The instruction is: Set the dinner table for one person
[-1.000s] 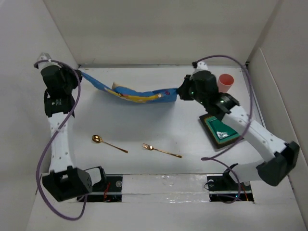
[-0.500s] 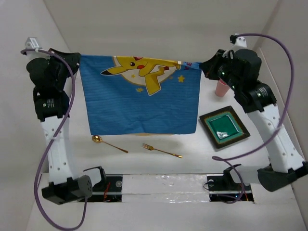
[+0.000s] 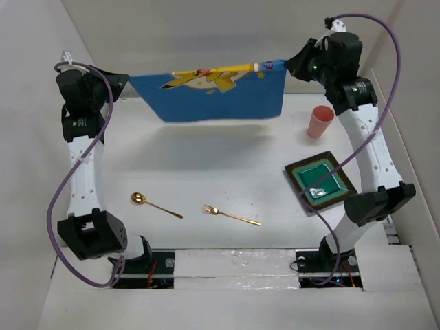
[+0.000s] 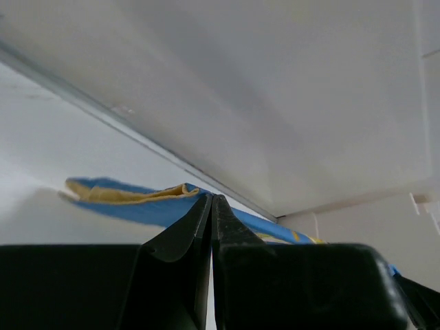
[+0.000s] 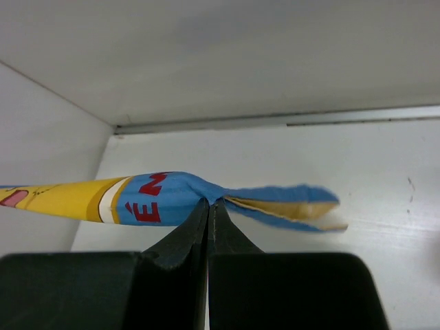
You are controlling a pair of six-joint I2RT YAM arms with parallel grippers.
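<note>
Top external view: a gold spoon (image 3: 155, 205) and a gold fork (image 3: 231, 215) lie apart in the lower middle of the frame on the dinner table (image 3: 206, 161), the big white surface filling the centre. At right a square green plate (image 3: 320, 183) lies on it, with a pink cup (image 3: 320, 122) upright just above it in the frame, not touching. Across the upper middle a blue cartoon-print cloth (image 3: 220, 96) hangs stretched in the air, hiding a strip of the table near the back wall. The left pincer (image 3: 124, 80), upper left, is clamped on the cloth's left top corner. The right pincer (image 3: 290, 67), upper right, is clamped on its right top corner. Both wrist views show fingers pressed together with blue fabric nipped between them. The table lies below both pincers, and neither touches it.
</note>
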